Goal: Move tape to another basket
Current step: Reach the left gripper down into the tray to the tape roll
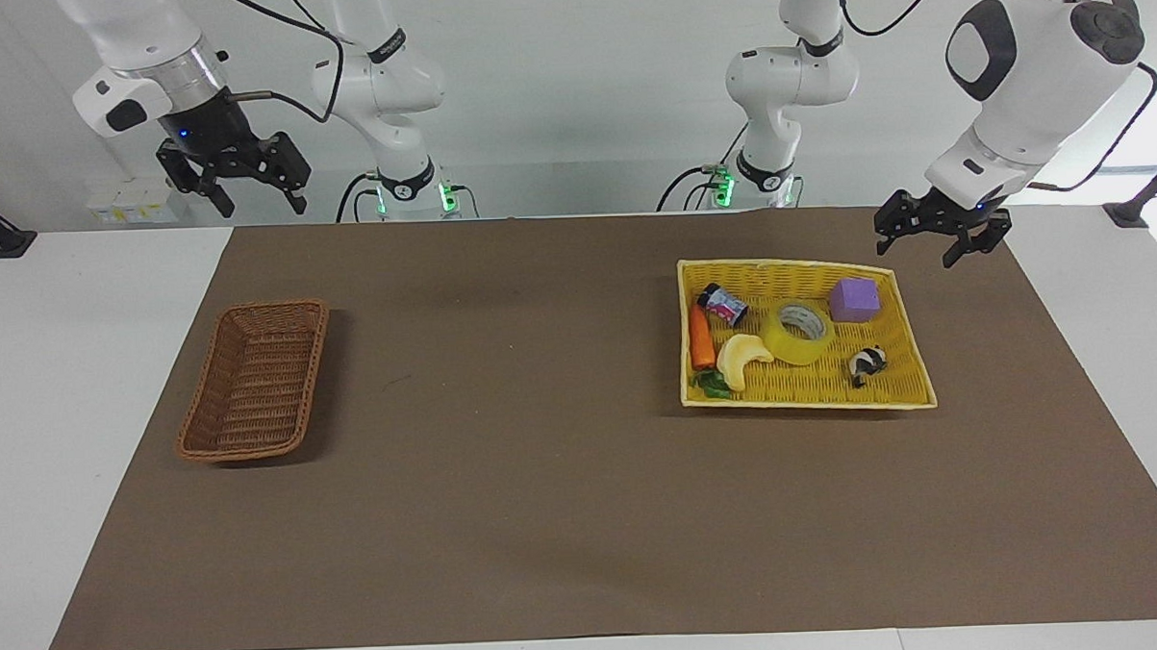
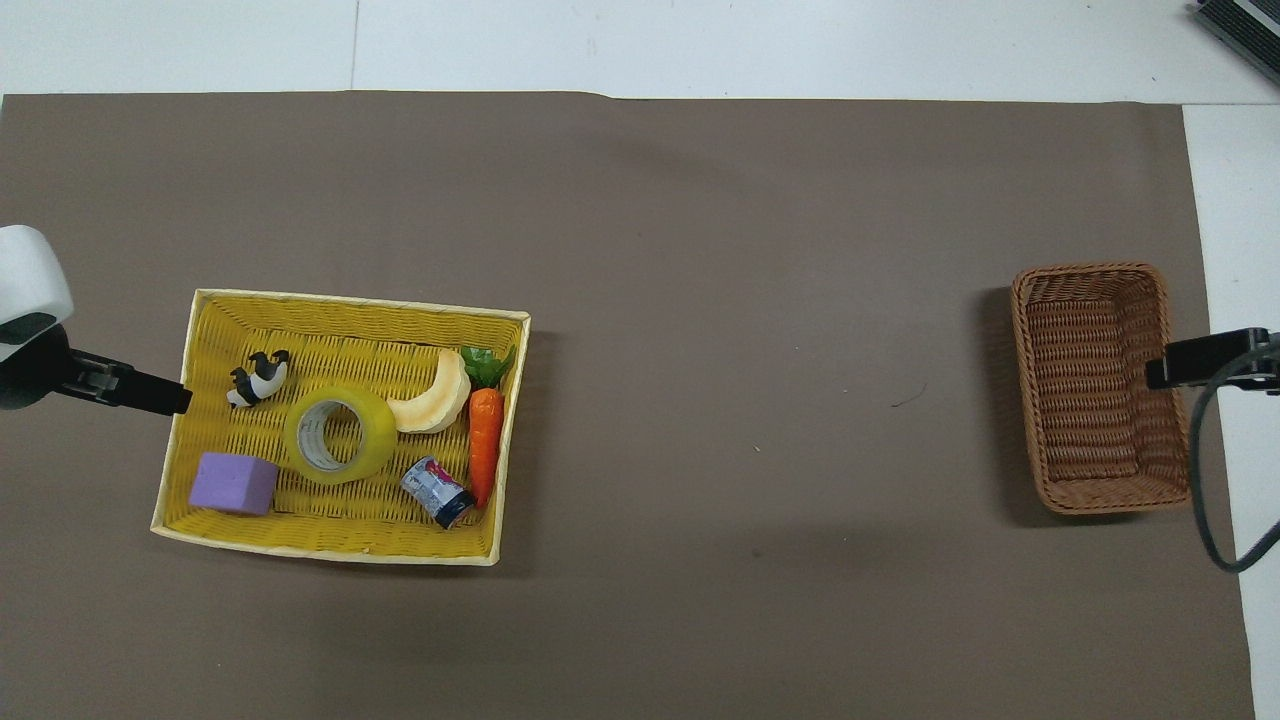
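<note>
The tape (image 1: 798, 331), a yellow roll lying flat, sits in the middle of the flat yellow tray (image 1: 798, 263); it also shows in the overhead view (image 2: 340, 435). The brown wicker basket (image 1: 253, 380) stands empty at the right arm's end of the table, and shows in the overhead view (image 2: 1095, 385) too. My left gripper (image 1: 918, 252) is open and empty, up in the air over the tray's outer edge (image 2: 160, 399), apart from the tape. My right gripper (image 1: 261, 203) is open and empty, raised high by the brown basket's outer side (image 2: 1200, 361), waiting.
The yellow tray (image 2: 350, 303) also holds a purple block (image 1: 855, 299), a black-and-white toy (image 1: 867, 363), a pale banana-like piece (image 1: 741, 358) touching the tape, a carrot (image 1: 701, 340) and a small can (image 1: 723, 304). A brown mat (image 1: 507, 481) covers the table.
</note>
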`<state>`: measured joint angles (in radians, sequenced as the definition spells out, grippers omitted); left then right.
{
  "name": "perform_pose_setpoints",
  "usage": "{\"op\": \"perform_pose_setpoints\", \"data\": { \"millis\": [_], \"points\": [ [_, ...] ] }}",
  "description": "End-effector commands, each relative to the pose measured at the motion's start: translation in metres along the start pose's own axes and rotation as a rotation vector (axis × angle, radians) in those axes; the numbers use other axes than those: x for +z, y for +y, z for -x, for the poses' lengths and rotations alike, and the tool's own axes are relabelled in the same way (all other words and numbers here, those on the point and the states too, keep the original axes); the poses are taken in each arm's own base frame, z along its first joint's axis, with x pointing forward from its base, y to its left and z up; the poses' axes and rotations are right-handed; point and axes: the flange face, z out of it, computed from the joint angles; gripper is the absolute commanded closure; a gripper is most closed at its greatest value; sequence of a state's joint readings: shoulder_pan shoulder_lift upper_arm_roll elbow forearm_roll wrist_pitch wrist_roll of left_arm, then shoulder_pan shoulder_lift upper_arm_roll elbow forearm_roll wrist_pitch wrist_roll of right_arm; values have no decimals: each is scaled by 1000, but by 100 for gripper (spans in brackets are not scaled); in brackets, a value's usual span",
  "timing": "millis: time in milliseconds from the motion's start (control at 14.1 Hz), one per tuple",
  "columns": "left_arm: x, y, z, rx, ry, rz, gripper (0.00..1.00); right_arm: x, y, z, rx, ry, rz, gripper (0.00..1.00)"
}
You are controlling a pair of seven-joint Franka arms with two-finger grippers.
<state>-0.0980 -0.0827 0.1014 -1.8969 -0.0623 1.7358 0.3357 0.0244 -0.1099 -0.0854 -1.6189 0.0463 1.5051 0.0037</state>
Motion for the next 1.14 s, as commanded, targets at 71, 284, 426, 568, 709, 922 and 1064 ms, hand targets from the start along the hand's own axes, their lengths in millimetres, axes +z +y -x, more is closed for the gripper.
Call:
{"op": "perform_pose_setpoints", "data": {
  "millis": [71, 284, 426, 568, 709, 922, 1064],
  "points": [
    [63, -5, 10, -16, 54, 41, 0, 0, 1, 5, -26, 4, 1, 0],
    [112, -15, 5, -60, 48, 74, 0, 0, 1, 5, -26, 2, 1, 0],
    [151, -14, 4, -93, 52, 88, 4, 0, 1, 5, -26, 2, 1, 0],
    [171, -13, 11, -117, 48, 111, 19, -1, 1, 5, -26, 4, 1, 0],
    [194, -12, 10, -136, 52, 113, 37, 0, 1, 5, -26, 4, 1, 0],
    [208, 3, 1, -134, 79, 90, 44, -1, 1, 5, -26, 5, 1, 0],
    [207, 4, 1, -132, 76, 92, 61, 0, 1, 5, -26, 4, 1, 0]
  ]
}}
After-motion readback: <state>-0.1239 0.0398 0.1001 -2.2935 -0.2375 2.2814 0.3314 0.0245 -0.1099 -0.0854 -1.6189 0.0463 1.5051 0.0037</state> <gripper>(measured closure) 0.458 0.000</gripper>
